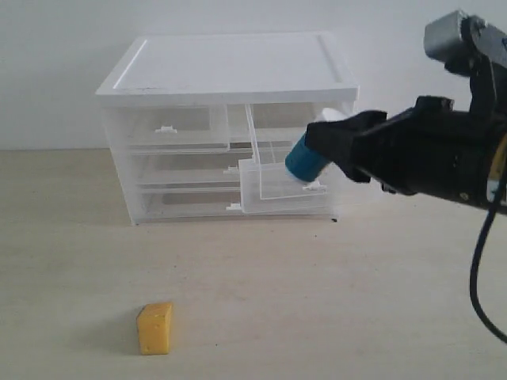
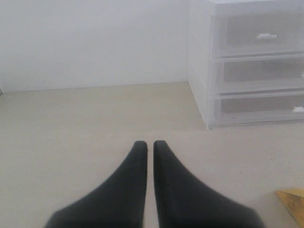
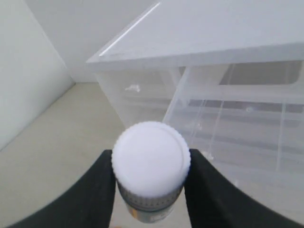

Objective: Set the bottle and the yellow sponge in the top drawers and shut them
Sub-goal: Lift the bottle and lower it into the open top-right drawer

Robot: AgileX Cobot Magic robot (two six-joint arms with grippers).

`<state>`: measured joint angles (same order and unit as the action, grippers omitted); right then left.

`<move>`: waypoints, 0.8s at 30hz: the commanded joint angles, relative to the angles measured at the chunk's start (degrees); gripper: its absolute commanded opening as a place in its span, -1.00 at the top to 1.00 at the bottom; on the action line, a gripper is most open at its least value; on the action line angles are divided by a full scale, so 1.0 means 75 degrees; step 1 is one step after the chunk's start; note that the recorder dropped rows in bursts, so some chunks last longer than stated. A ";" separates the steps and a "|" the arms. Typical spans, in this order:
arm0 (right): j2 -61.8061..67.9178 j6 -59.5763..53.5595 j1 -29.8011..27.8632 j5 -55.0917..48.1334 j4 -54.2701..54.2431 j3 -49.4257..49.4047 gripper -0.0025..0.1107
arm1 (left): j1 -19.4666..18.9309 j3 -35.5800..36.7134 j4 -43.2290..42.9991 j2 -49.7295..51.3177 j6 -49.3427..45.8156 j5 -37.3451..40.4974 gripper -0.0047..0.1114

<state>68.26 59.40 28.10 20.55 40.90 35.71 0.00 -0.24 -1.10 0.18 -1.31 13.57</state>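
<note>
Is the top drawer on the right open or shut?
Open: the top right drawer is pulled well out of the cabinet, front tilted down.

Teal bottle (image 1: 305, 161) with white cap (image 3: 151, 156), orange-yellow sponge (image 1: 155, 328), translucent white-topped cabinet (image 1: 230, 67), beige table (image 1: 317, 301).

Pale beige desk (image 1: 333, 301) bearing 1 white-topped translucent plastic drawer cabinet (image 1: 230, 75) and, nearer the exterior camera and well apart, 1 orange-yellow foam wedge sponge (image 1: 155, 328).

The right arm reaches in from the right, its gripper (image 1: 318, 152) raised and roughly level, jaws clamped on the bottle (image 1: 303, 163). The left gripper (image 2: 149, 145) has its jaws almost touching.
</note>
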 commanded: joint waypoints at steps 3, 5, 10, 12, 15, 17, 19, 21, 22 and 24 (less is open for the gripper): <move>0.0496 0.1396 -0.0013 -0.1297 0.0109 0.1175 0.96 | -0.0009 0.0032 0.0058 -0.0023 0.0039 -0.0045 0.85; 0.0742 0.2041 -0.0013 -0.1225 0.0109 0.1402 0.96 | -0.0009 0.0032 0.0058 -0.0023 0.0039 -0.0045 0.85; 0.1480 0.2806 -0.0013 -0.0999 -0.0210 0.1787 0.96 | -0.0009 0.0032 0.0058 -0.0023 0.0039 -0.0045 0.85; 0.1755 0.2862 -0.0013 -0.1017 -0.0470 0.1906 0.96 | -0.0009 0.0032 0.0058 -0.0023 0.0039 -0.0045 0.85; 0.2095 0.2862 -0.0026 -0.1086 -0.0786 0.2083 0.92 | -0.0009 0.0032 0.0058 -0.0023 0.0039 -0.0031 0.85; 0.2278 0.2862 -0.0026 -0.1058 -0.0940 0.2142 0.77 | -0.0009 0.0032 0.0058 -0.0023 0.0039 -0.0031 0.85; 0.2413 0.2862 -0.0026 -0.1054 -0.1041 0.2183 0.59 | -0.0009 0.0032 0.0058 -0.0023 0.0039 -0.0031 0.85; 0.2492 0.2862 -0.0026 -0.1005 -0.1195 0.2183 0.39 | -0.0009 0.0032 0.0058 -0.0023 0.0039 -0.0031 0.85; 0.2523 0.2862 -0.0026 -0.0966 -0.1287 0.2183 0.31 | -0.0009 0.0032 0.0058 -0.0023 0.0039 -0.0031 0.85; 0.2558 0.2848 -0.0026 -0.0951 -0.1434 0.2183 0.22 | -0.0009 0.0032 0.0058 -0.0023 0.0039 -0.0031 0.85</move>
<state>87.16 81.06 28.10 12.31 31.77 51.67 0.00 -0.24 -1.10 0.18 -1.31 13.57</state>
